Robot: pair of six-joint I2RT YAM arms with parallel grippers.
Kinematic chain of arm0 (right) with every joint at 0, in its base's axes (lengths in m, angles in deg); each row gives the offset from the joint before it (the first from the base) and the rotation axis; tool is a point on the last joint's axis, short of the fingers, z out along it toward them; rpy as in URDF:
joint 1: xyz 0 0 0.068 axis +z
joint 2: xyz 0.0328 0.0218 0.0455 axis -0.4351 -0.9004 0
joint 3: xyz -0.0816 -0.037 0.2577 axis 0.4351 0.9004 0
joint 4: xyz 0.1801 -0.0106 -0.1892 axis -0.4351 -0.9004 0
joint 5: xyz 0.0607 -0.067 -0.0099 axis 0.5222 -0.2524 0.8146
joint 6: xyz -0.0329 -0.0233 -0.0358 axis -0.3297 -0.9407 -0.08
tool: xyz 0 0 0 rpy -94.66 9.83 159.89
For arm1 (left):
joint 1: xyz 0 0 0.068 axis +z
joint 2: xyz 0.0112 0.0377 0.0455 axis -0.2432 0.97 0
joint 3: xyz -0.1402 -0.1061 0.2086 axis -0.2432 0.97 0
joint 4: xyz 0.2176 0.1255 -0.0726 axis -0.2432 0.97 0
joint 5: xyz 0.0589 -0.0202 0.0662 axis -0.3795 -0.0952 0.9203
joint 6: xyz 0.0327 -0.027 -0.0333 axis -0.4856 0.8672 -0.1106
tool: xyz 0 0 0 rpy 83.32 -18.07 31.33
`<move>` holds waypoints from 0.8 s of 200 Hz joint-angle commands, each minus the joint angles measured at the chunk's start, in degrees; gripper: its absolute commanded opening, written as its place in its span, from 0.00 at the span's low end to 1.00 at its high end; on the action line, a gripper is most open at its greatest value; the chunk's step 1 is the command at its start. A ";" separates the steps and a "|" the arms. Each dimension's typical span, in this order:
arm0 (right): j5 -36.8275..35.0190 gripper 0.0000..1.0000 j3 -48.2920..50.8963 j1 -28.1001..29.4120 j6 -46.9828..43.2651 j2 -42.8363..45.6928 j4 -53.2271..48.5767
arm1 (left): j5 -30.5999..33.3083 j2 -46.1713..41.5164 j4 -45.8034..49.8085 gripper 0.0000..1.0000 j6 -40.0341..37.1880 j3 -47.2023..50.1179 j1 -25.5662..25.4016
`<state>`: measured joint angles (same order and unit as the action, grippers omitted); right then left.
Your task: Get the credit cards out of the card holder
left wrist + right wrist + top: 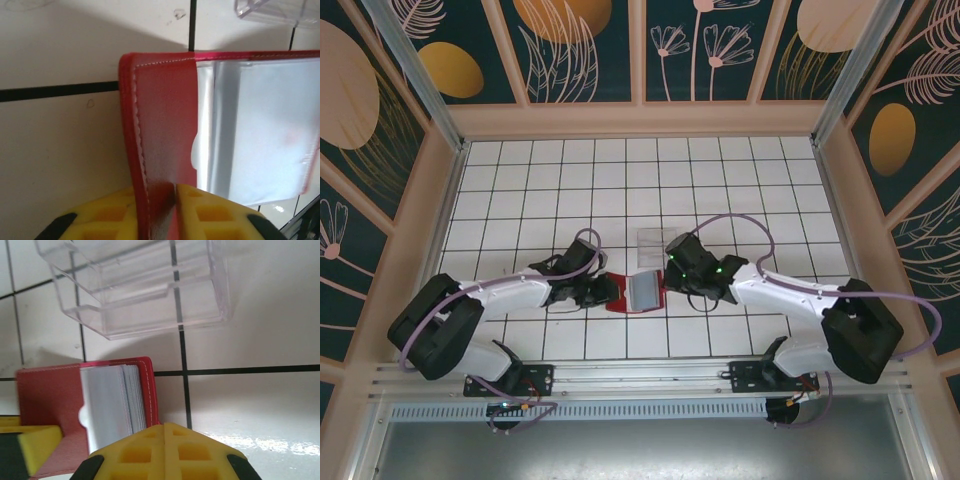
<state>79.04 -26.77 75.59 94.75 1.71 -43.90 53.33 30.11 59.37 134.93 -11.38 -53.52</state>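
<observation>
- Left hand (159,195) pinches the card holder (160,115) by its red cover.
- Right hand (165,432) is closed on the red cover's right edge; the card holder lies just ahead-left of it, the clear tray (140,290) beyond.

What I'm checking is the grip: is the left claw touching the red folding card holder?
Touching. The left wrist view shows the left claw pinching a flap of the red folding card holder, no gap either side.

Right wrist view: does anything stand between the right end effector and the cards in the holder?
No separate thing. The shut right end effector sits at the holder's red rim, with the pale card stack just past it. The clear tray lies farther off, beyond the holder.
</observation>
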 commanded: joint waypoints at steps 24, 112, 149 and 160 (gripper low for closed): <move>-2.42 0.00 -3.03 -0.75 -1.65 2.18 -3.38 | 6.67 -3.71 5.42 0.32 -0.24 -1.06 -0.35; 1.70 0.00 -5.59 -0.16 -2.38 3.34 -0.98 | 13.94 -10.03 12.20 0.30 0.60 -3.13 -0.25; 5.05 0.00 -7.52 1.93 -2.81 1.22 2.34 | 14.01 -10.52 12.80 0.29 0.33 -3.85 -0.07; 5.57 0.00 -8.23 2.83 -2.82 0.09 3.14 | 14.22 -10.84 13.43 0.28 0.15 -4.07 0.06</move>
<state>82.38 -31.79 76.60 93.03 3.46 -44.58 66.43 20.49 70.06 135.17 -13.83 -53.52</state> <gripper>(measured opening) 0.053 0.287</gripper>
